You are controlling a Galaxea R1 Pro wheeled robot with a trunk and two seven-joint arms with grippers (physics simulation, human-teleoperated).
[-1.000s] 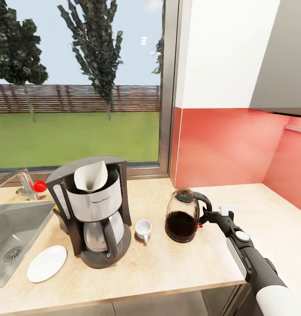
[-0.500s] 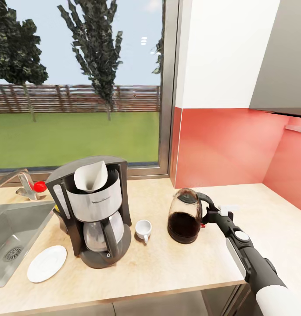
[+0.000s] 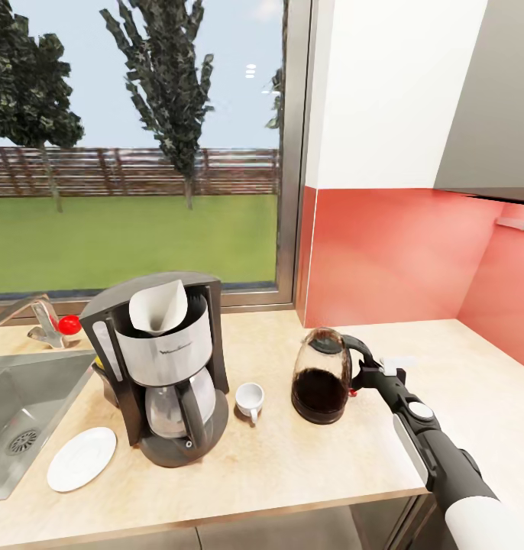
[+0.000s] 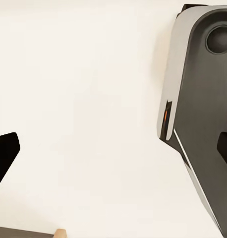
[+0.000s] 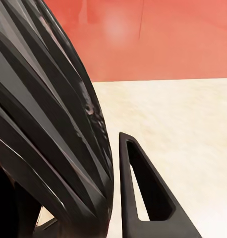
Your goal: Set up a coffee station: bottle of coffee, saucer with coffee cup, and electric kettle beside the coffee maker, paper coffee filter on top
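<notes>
The coffee maker [image 3: 166, 367] stands on the kitchen countertop [image 3: 308, 458] with the paper coffee filter [image 3: 159, 305] on its top. The coffee cup [image 3: 250, 399] sits on the counter just to its right. The saucer [image 3: 82, 458] lies bare at its front left. A bit of yellow lid [image 3: 100, 361] behind the machine looks like the bottle of coffee, mostly hidden. The electric kettle [image 3: 321, 376] stands right of the cup, and my right gripper [image 3: 363, 376] is shut on its black handle [image 5: 49, 124]. My left gripper [image 4: 113, 153] is open over a white surface.
A steel sink [image 3: 17, 412] with a tap [image 3: 33, 313] and a red knob [image 3: 69, 324] lies left of the saucer. The window and a red backsplash [image 3: 399, 252] close off the back. Bare counter stretches to the right of the kettle [image 3: 476, 382].
A second ago the kettle slid slightly to the right and tipped a little in my right gripper. It has held still for the last half second.
</notes>
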